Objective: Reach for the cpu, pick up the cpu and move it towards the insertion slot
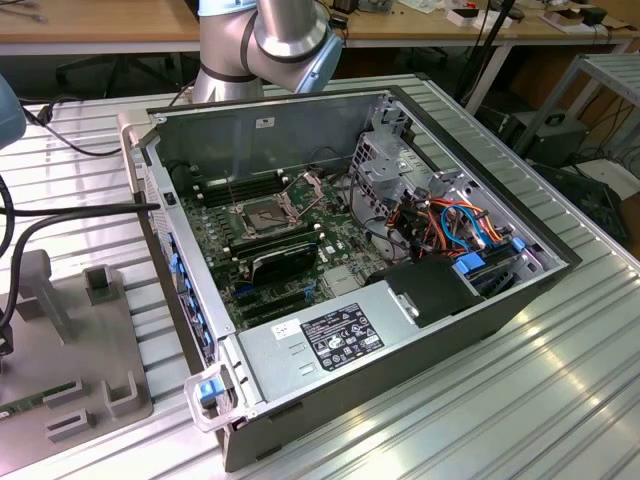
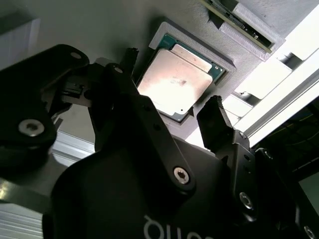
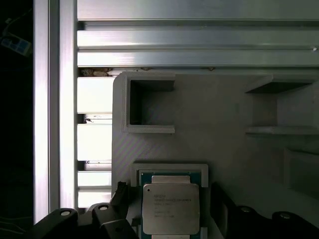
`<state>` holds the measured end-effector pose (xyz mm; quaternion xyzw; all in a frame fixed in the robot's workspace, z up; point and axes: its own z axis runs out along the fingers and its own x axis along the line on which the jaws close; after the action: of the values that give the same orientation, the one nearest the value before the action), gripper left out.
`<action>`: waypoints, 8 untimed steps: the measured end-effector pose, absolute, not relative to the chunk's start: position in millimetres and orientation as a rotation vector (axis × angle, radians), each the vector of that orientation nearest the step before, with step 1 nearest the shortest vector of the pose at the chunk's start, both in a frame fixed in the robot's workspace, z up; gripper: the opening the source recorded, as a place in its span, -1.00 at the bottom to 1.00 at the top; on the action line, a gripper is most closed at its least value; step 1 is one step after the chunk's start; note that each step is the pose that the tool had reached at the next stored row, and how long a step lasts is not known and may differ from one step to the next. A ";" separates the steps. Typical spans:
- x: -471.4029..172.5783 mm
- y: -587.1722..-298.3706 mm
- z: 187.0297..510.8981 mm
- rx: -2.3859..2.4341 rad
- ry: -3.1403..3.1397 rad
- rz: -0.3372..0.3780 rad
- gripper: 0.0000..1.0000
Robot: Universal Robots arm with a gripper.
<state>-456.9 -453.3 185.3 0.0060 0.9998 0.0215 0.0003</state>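
Observation:
The cpu (image 3: 171, 208) is a square chip with a silver lid and green edge, lying flat in a raised pocket of the grey fixture plate (image 3: 224, 124). It also appears in the second wrist view, cpu (image 2: 177, 82). My gripper (image 3: 169, 194) is open, with one black fingertip (image 3: 119, 191) on each side of the chip and a gap to both edges. The second wrist view gives the same picture of the gripper (image 2: 172, 87) straddling the chip. The insertion slot (image 1: 262, 212) sits on the motherboard inside the open computer case, its metal bracket raised and its centre bare.
The grey fixture plate (image 1: 70, 340) lies on the slatted aluminium table at the exterior view's left, beside the case wall (image 1: 185, 290). A memory module (image 2: 239, 22) rests in the plate near the chip. Inside the case are a black heatsink (image 1: 285, 258), memory slots and cables (image 1: 450, 225).

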 end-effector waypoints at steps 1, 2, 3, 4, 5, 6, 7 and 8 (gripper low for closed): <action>-456.9 -453.3 185.3 0.019 3.140 0.068 0.51; -456.9 -453.3 185.3 0.019 3.140 0.068 0.51; -456.9 -453.3 185.3 0.019 3.140 0.068 0.51; -456.9 -453.3 185.3 0.019 3.140 0.068 0.51; -456.9 -453.3 185.3 0.019 3.140 0.068 0.34; -456.9 -453.3 185.3 0.019 3.140 0.068 0.34; -456.9 -453.3 185.3 0.019 3.140 0.068 0.34; -456.9 -453.3 185.3 0.019 3.140 0.068 0.34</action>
<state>-456.9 -453.3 185.3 0.0060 0.9998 0.0215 0.0003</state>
